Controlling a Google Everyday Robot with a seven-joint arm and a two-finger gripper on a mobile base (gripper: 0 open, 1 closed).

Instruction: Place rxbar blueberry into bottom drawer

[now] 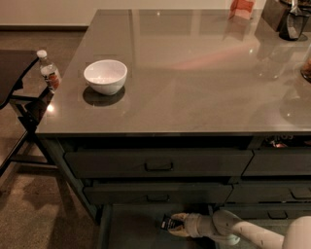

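**Desk:** Where is your gripper, and what has it got?

**Operator:** I have the gripper (175, 225) low at the front of the cabinet, over the floor of the pulled-out bottom drawer (127, 229). It comes in from the right on the end of the pale arm (248, 235). The fingers are clamped on the rxbar blueberry (166, 222). The dark wrapper with its white print pokes out to the left of the fingertips.

**Desk:** Is the bar down on the drawer floor?

**Operator:** I can't tell whether it touches. It sits over the right-hand part of the drawer's floor, close under the front of the drawer above.

**Desk:** And around that?

**Operator:** Directly above the hand I see the middle drawer (158, 193) and over it the top drawer (159, 162), both pushed in, each with a dark handle. More drawer fronts run off to the right. Above them is the grey countertop (194, 82), glossy with reflections. A white bowl (105, 76) stands upright near its left front corner. Just off the left edge is a water bottle (49, 73) with a white cap and red label. I can't make out what it stands on. At the far edge there is an orange-red box (241, 8), and a dark container (291, 19) stands in the far right corner.
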